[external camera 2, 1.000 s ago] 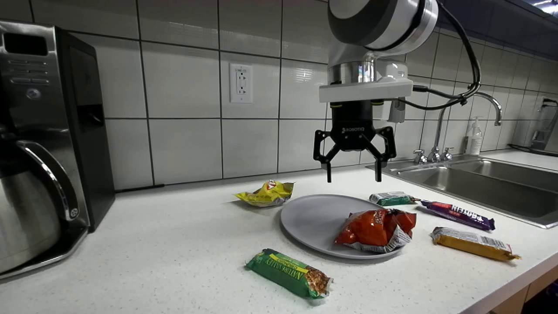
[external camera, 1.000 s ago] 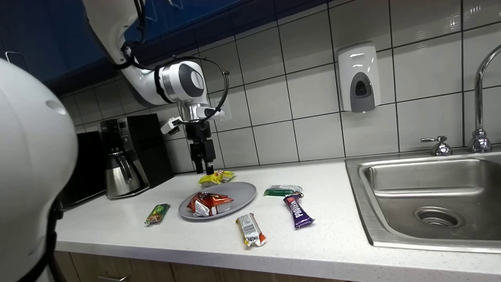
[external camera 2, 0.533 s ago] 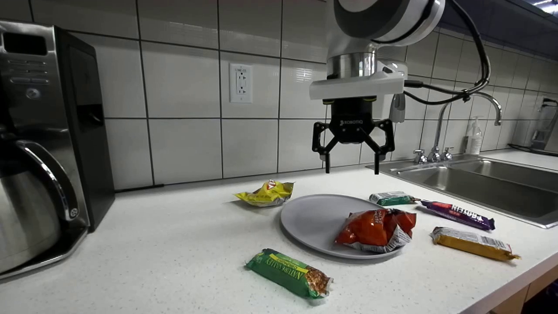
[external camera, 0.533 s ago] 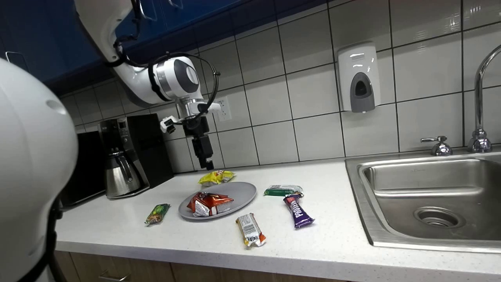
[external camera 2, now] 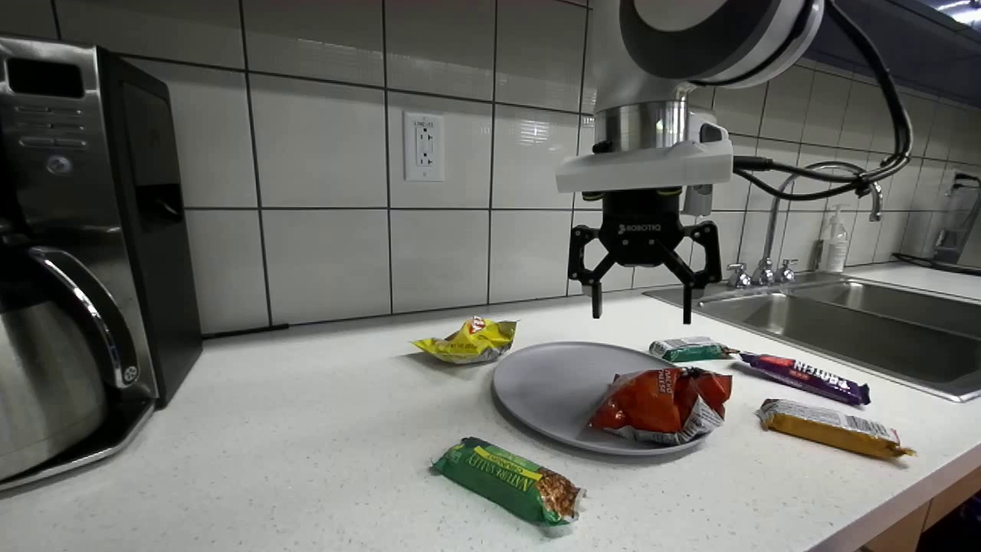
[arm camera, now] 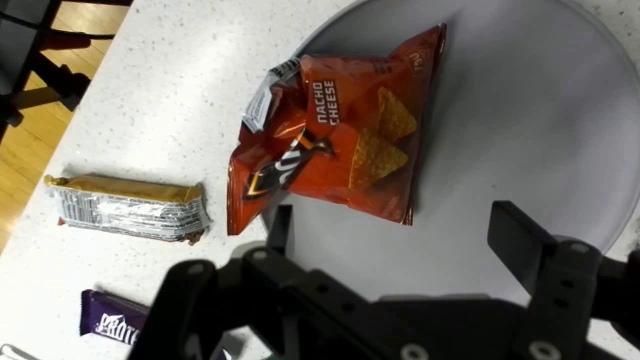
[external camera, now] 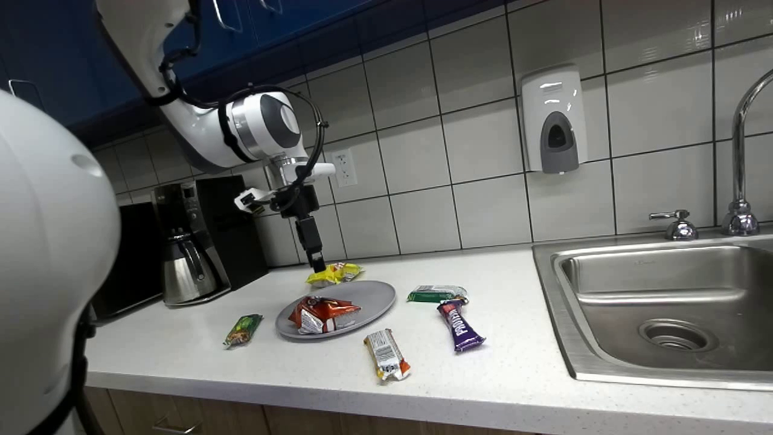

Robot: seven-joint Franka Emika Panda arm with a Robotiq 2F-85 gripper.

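Note:
My gripper (external camera 2: 642, 319) is open and empty, pointing down above the counter; it also shows in an exterior view (external camera: 317, 267). In the wrist view its spread fingers (arm camera: 392, 212) are over the grey plate (arm camera: 525, 125). A red nacho cheese chip bag (arm camera: 345, 145) lies on that plate, just beyond the fingers and apart from them. In both exterior views a yellow bag (external camera 2: 471, 343) lies behind the plate. Around it lie a green granola bar (external camera 2: 506, 479), a green-and-white bar (external camera 2: 690, 349), a purple protein bar (external camera 2: 805, 377) and a yellow-orange bar (external camera 2: 831, 429).
A coffee maker (external camera 2: 142, 230) with a steel carafe (external camera: 192, 272) stands at one end of the counter (external camera: 302, 365). A steel sink (external camera: 558, 320) with a faucet (external camera: 740, 181) is at the other end. A soap dispenser (external camera: 552, 121) hangs on the tiled wall; blue cabinets (external camera: 290, 36) are overhead.
The gripper has tilted and shifted, first rising slightly, then lowering, drifting right in an exterior view. It stays open. The bags, bars and plate have not moved.

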